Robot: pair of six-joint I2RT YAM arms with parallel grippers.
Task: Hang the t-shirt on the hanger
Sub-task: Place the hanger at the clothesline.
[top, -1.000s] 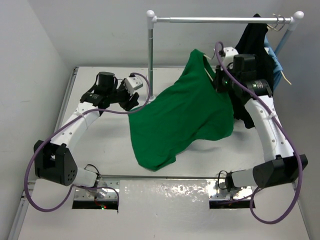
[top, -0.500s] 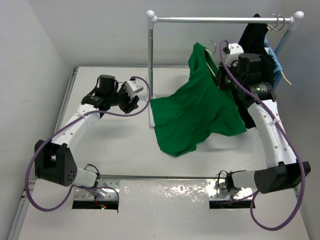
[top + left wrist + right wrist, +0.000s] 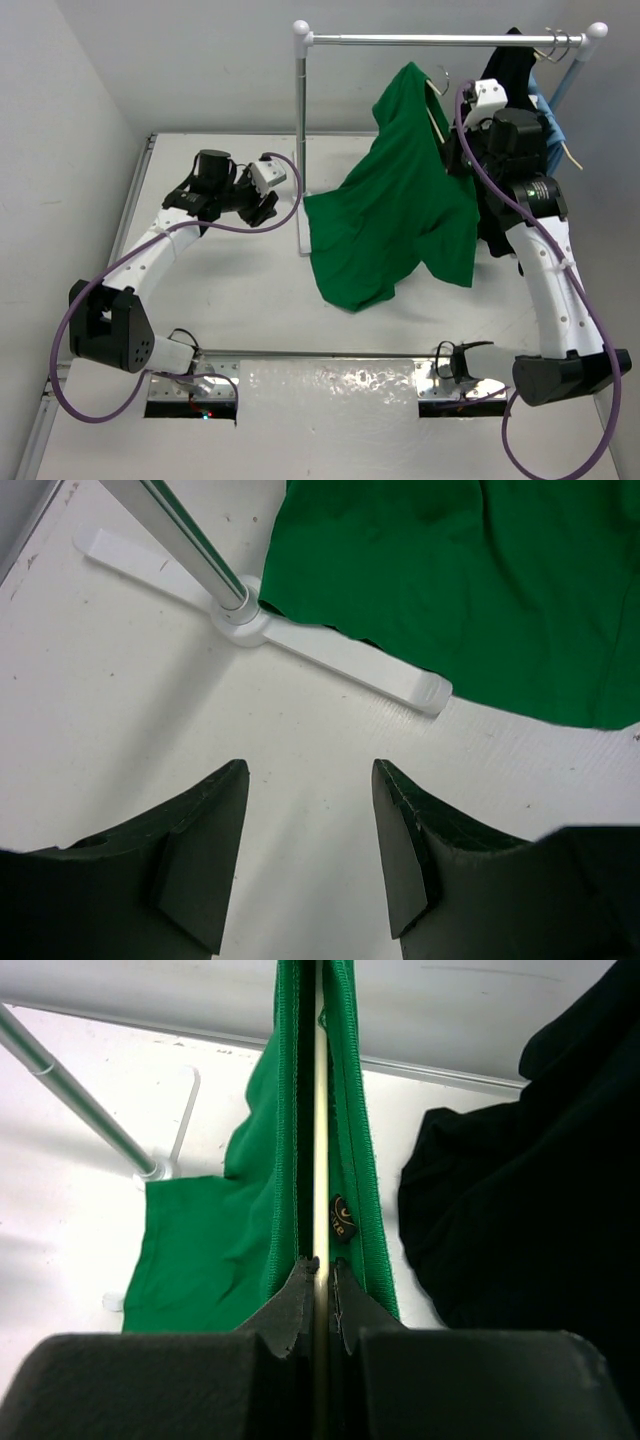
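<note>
The bright green t-shirt [image 3: 395,215] hangs in the air from the cream hanger [image 3: 434,112], whose silver hook [image 3: 441,73] points up just below the rail. My right gripper [image 3: 452,160] is shut on the hanger's thin bar [image 3: 319,1160], which runs through the shirt's neck opening [image 3: 345,1110]. The shirt's lower hem drapes onto the table. My left gripper [image 3: 262,205] is open and empty, low over the table left of the rack's post; in its wrist view [image 3: 308,810] the shirt's hem [image 3: 460,590] lies ahead.
A clothes rack with a metal rail [image 3: 440,40] and a post [image 3: 302,140] on a white cross foot [image 3: 330,660] stands at the back. A black garment [image 3: 510,90] and a light-blue garment [image 3: 552,125] hang at the rail's right end, close beside my right arm.
My right gripper has lifted the hanger and shirt up and to the right, toward the rail. The shirt's hem has slid right across the table. The left arm has barely moved.
</note>
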